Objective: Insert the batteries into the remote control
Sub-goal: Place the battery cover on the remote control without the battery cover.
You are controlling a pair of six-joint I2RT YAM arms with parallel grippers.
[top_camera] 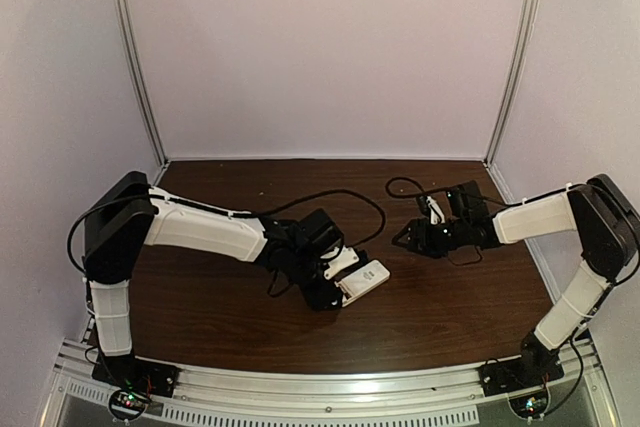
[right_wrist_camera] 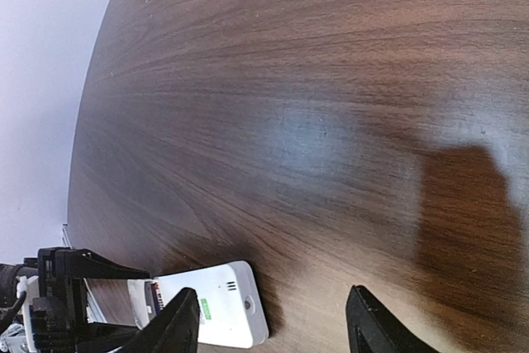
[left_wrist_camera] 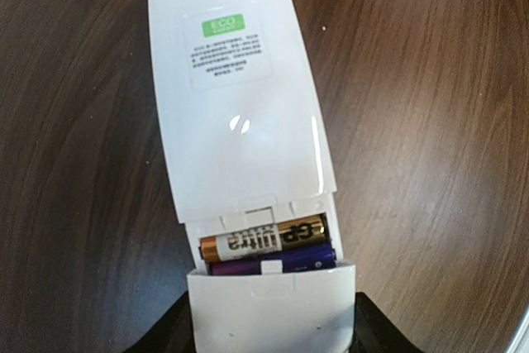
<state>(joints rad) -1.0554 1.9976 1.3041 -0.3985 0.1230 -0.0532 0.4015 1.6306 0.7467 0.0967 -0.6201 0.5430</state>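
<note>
Rail [top_camera: 330,387] of pale metal along the near edge of a dark wooden table [top_camera: 200,332], with both arm bases mounted on it. The left arm [top_camera: 200,232] reaches in from the left and bends toward the middle of the table. The left gripper [top_camera: 337,294] pinches the near end of the remote control [left_wrist_camera: 240,121], one dark finger [left_wrist_camera: 161,341] on each long side of that end.

The remote lies back upward near the middle of the table, its free end pointing away from the left gripper toward the right arm. Its battery bay is uncovered. Two batteries [left_wrist_camera: 264,241] lie in the bay side by side across the width of the remote, a gold one on the far side and a purple one on the side nearer the gripper. Beyond the bay, the plain white back carries a printed label [left_wrist_camera: 225,47] with a green badge.

To the right and slightly farther back, apart from the remote, is the right gripper [top_camera: 405,238]. Its jaws are spread with nothing between them. In the right wrist view its fingers [right_wrist_camera: 178,328] frame bare wood, with the remote off to one side. A black cable [top_camera: 350,197] loops over the table behind the left gripper. Pale walls [top_camera: 330,47] close off the far side.
</note>
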